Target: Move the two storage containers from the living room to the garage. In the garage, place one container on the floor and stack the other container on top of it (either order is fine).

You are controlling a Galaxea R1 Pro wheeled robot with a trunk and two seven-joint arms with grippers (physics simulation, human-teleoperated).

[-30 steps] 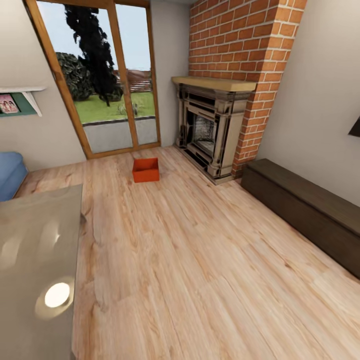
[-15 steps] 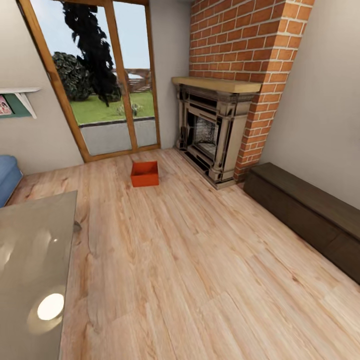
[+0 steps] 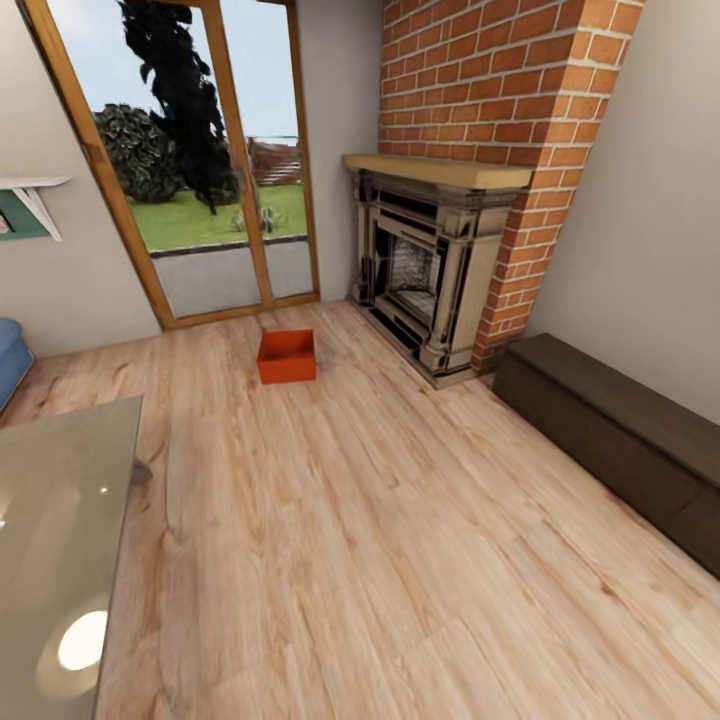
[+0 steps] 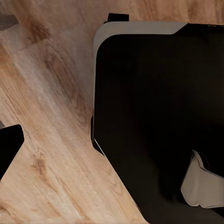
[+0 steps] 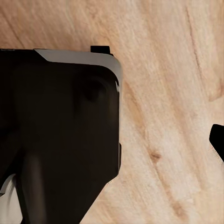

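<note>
One orange-red open-top storage container (image 3: 286, 357) sits on the light wood plank floor (image 3: 380, 540) of the living room, in front of the glass doors and left of the brick fireplace. It is several steps ahead of me and nothing touches it. In the left wrist view a dark fingertip (image 4: 8, 148) pokes in at the frame edge over the planks, beside my black base (image 4: 158, 116). The right wrist view has a similar dark fingertip (image 5: 217, 139) next to the base (image 5: 56, 135). Neither view lets me judge the jaws.
A brick fireplace (image 3: 425, 270) stands at the back right. A long dark brown chest (image 3: 610, 430) lines the right wall. A low glass-topped table (image 3: 50, 540) is close on my left, with a blue sofa corner (image 3: 8, 355) beyond it. Wood-framed glass doors (image 3: 200, 170) fill the back wall.
The whole head view has shifted: the table and sofa slide off to the left and the fireplace looms slightly larger. The container itself stays put on the floor.
</note>
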